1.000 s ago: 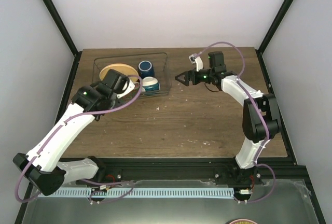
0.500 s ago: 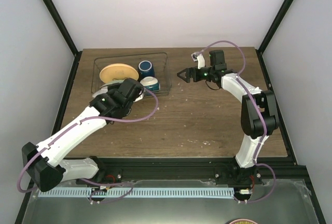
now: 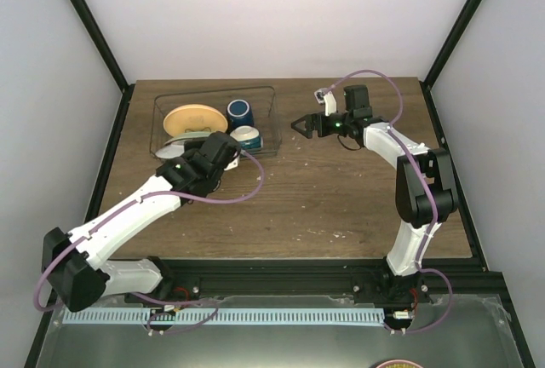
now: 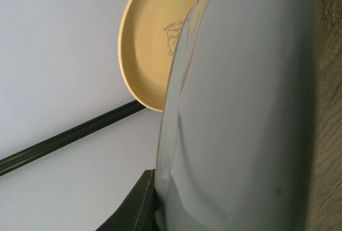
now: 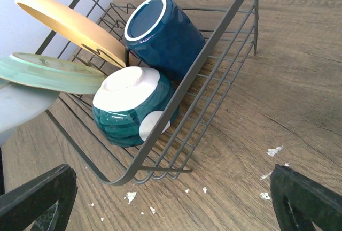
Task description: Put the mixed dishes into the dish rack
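Note:
The wire dish rack (image 3: 268,117) stands at the back left of the table. In it the orange-yellow plate (image 3: 192,118) leans, the dark blue mug (image 3: 240,112) stands upside down, and the white-and-teal bowl (image 3: 247,136) lies beside it. My left gripper (image 3: 196,145) is shut on the white plate (image 3: 179,139) at the rack's near edge. In the left wrist view the plate's pale underside (image 4: 251,108) fills the frame, with one finger (image 4: 136,209) against its rim and the orange plate (image 4: 152,38) behind. My right gripper (image 3: 298,125) is open and empty, right of the rack.
The right wrist view shows the rack's wire side (image 5: 214,60), mug (image 5: 163,33), bowl (image 5: 131,108), orange plate (image 5: 69,25) and mint plate (image 5: 48,73). White crumbs (image 5: 275,151) lie on the wood. Black frame posts and white walls close in the table.
My left arm has moved slightly right with the white plate, uncovering more of the orange plate. The right gripper has moved slightly back.

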Controlling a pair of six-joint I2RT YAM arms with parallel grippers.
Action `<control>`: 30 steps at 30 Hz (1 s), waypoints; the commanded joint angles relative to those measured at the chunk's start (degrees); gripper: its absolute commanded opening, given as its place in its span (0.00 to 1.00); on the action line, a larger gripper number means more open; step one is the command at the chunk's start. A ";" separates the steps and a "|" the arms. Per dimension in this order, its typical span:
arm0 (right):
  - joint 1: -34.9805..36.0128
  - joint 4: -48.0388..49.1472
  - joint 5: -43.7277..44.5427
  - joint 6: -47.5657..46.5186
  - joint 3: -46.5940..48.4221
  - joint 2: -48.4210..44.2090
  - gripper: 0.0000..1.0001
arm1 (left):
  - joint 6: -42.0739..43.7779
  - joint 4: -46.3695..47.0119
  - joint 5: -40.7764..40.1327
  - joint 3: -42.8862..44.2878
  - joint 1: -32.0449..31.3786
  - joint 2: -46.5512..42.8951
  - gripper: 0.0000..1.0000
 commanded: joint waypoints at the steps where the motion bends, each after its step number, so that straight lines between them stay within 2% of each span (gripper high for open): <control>1: -0.61 0.82 -1.48 -0.04 -0.24 0.56 1.00 | 0.08 6.61 -3.73 0.08 -0.10 0.13 0.00; 26: -0.60 0.11 -2.11 -0.06 -1.71 0.27 1.00 | -2.53 13.35 1.53 -8.51 5.17 1.23 0.00; 30: -0.60 0.09 -2.06 0.11 -1.61 0.53 1.00 | -3.04 13.21 2.45 -8.63 5.19 2.55 0.13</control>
